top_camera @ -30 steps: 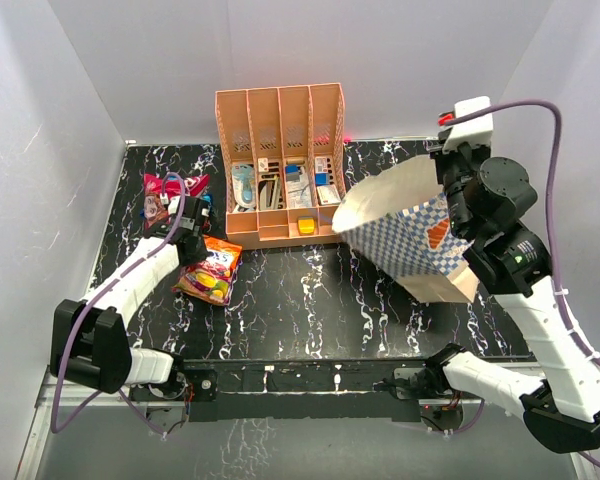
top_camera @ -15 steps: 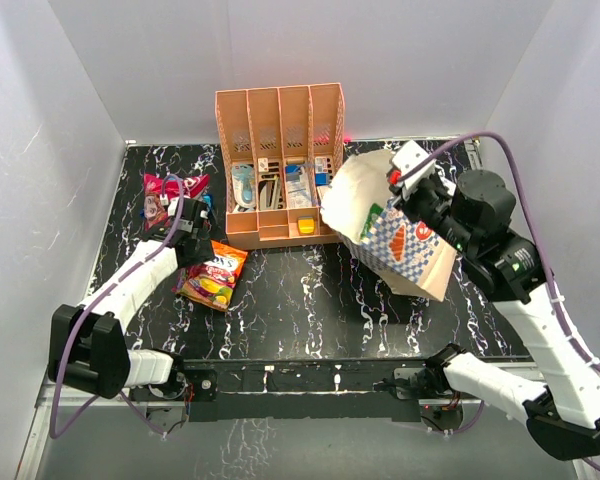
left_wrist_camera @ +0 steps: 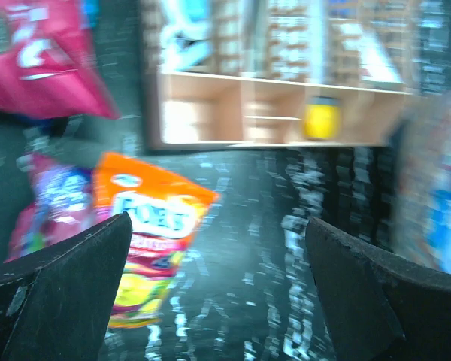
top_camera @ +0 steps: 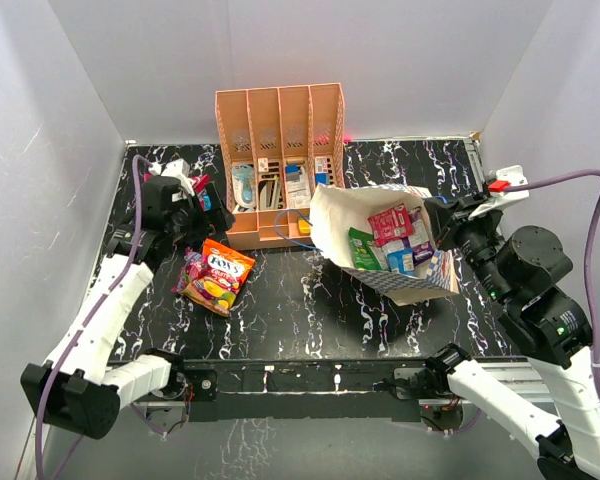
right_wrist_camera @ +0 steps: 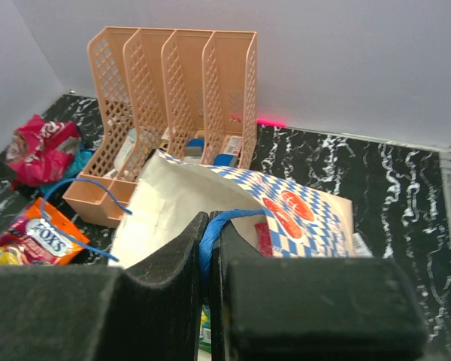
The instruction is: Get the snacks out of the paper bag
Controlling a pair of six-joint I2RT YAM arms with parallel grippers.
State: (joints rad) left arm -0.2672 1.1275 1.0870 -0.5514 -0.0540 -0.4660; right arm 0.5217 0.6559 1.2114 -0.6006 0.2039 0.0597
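The paper bag (top_camera: pixel 332 228) hangs tipped above the table right of centre, its cream mouth facing up and left. Snacks show inside it: a green packet (top_camera: pixel 363 248), a red one (top_camera: pixel 391 223) and a blue one (top_camera: pixel 402 259). My right gripper (top_camera: pixel 443 224) (right_wrist_camera: pixel 208 226) is shut on the bag's blue cord handle (right_wrist_camera: pixel 230 219). An orange FOX'S packet (top_camera: pixel 221 271) (left_wrist_camera: pixel 149 218) lies on the table at the left, over a purple packet (top_camera: pixel 191 270). My left gripper (top_camera: pixel 192 208) (left_wrist_camera: pixel 218 259) hangs open above the table beside it, holding nothing. Pink packets (left_wrist_camera: pixel 41 60) (right_wrist_camera: pixel 39 147) lie further back.
An orange slotted desk organizer (top_camera: pixel 278 165) (right_wrist_camera: pixel 173 83) with small items stands at the back centre, behind the bag's mouth. The bag's second blue handle (top_camera: pixel 292 228) loops out toward it. White walls close in the black marbled table (top_camera: pixel 280 310).
My right arm has swung the bag lower in the air, mouth now upward with snacks showing. My left gripper opened, let go of the FOX'S packet and rose away from it.
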